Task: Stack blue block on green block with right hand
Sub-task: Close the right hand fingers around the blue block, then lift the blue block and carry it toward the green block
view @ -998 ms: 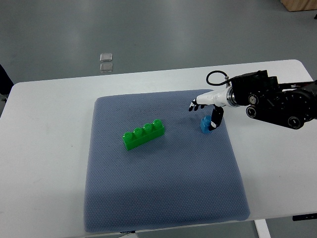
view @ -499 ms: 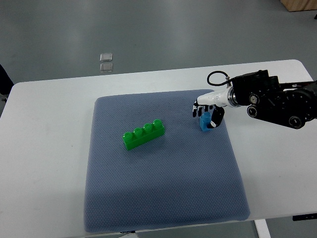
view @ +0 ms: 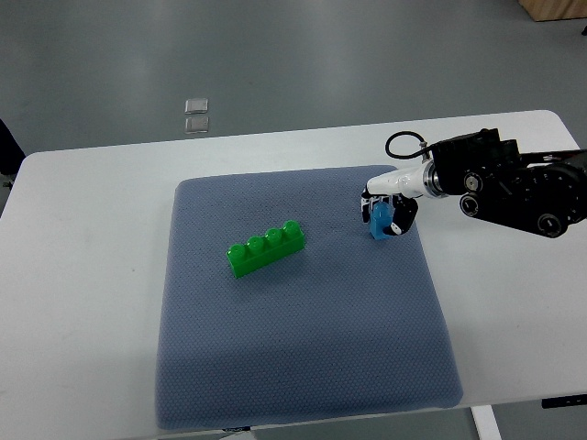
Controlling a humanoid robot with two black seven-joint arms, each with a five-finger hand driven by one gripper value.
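Right of centre, the right hand (view: 383, 209) has its fingers clamped around the blue block (view: 380, 221), down at the grey mat (view: 303, 367). The green block (view: 266, 248) lies well apart, centre-left, bare on top. Carry and stacking are both left.

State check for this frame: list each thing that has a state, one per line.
right hand: fingers closed around the blue block
blue block: gripped, tilted, at the mat's right edge, not yet stacked
green block: lying studs up on the mat, untouched, nothing on it
mat: flat on the table
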